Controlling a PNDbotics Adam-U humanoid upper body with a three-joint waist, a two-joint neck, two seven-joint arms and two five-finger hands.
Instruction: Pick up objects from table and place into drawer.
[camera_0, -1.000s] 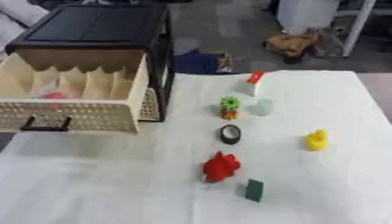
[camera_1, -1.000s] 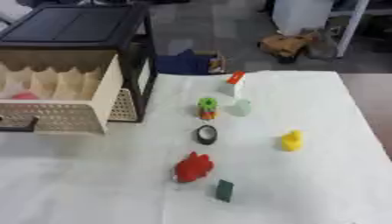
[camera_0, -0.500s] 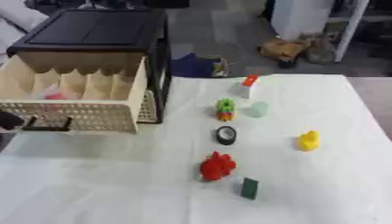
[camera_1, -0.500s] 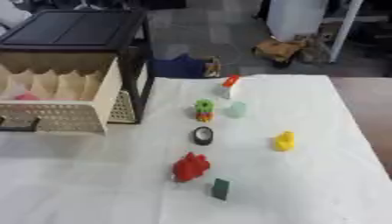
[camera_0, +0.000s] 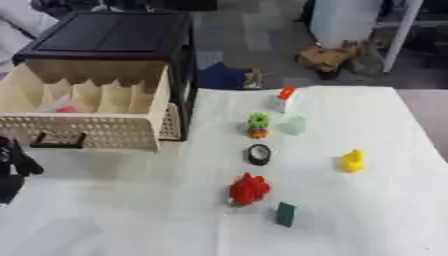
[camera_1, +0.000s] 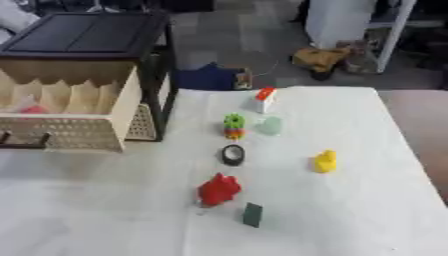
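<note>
Here the cream drawer (camera_0: 96, 131) stands pulled open at far left, its dividers forming compartments; a pinkish-red thing (camera_0: 63, 107) lies in a left one. On the table (camera_0: 367, 210) right of it sit a red toy (camera_0: 248, 189), black ring (camera_0: 259, 154) and yellow duck (camera_0: 353, 161). The left hand (camera_0: 10, 167) shows at the left edge; whether its fingers are apart I cannot tell.

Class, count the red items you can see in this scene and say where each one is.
2, perhaps more hidden: a red toy on the table, near the front; something red inside the open drawer. The small white item has a red top.
</note>
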